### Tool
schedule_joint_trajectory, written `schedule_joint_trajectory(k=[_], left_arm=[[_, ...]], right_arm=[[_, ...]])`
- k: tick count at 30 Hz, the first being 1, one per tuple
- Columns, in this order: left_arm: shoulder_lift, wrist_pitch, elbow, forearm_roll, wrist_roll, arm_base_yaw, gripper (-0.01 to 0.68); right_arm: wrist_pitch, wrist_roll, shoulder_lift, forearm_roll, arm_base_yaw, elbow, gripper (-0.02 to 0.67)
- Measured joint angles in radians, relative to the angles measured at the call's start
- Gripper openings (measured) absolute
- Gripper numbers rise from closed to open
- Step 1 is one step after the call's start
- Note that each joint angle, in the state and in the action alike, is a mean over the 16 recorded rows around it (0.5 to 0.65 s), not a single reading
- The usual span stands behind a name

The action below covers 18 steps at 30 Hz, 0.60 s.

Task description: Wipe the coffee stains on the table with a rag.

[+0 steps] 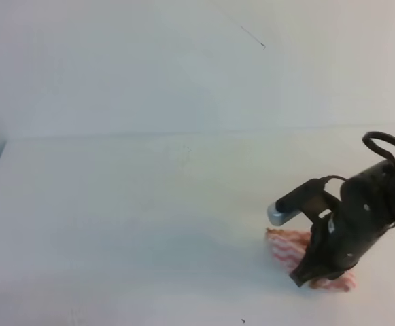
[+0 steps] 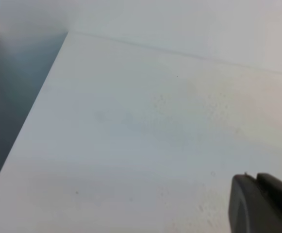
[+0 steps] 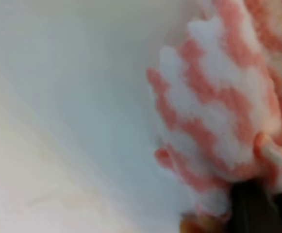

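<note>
Where it bunches, the rag [image 3: 218,111] shows pink-and-white zigzags.

Bright, washed-out, soft lighting in all three views.
The white counter [image 1: 129,204] looks overexposed and hazy, with only faint shadows. In the right wrist view the rag [image 3: 218,111] is close and blurred; the exterior view is slightly soft.

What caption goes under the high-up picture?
Right pincer presses the striped rag onto the white table.
</note>
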Motion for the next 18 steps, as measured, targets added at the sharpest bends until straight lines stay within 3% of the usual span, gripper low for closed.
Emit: schedule_joint_trajectory(k=[5,10,18], left_arm=[[0.0,0.0,0.0,0.0,0.0,0.0,0.0],[0.0,0.0,0.0,0.0,0.0,0.0,0.0],[0.0,0.0,0.0,0.0,0.0,0.0,0.0]], right_arm=[[-0.125,0.051,-0.072,-0.05,-0.042,0.121,0.031],[-0.176,0.073,-0.092,-0.077,-0.064,0.115,0.056],[-0.164,0.071,-0.093,-0.052,-0.067,0.01,0.196]])
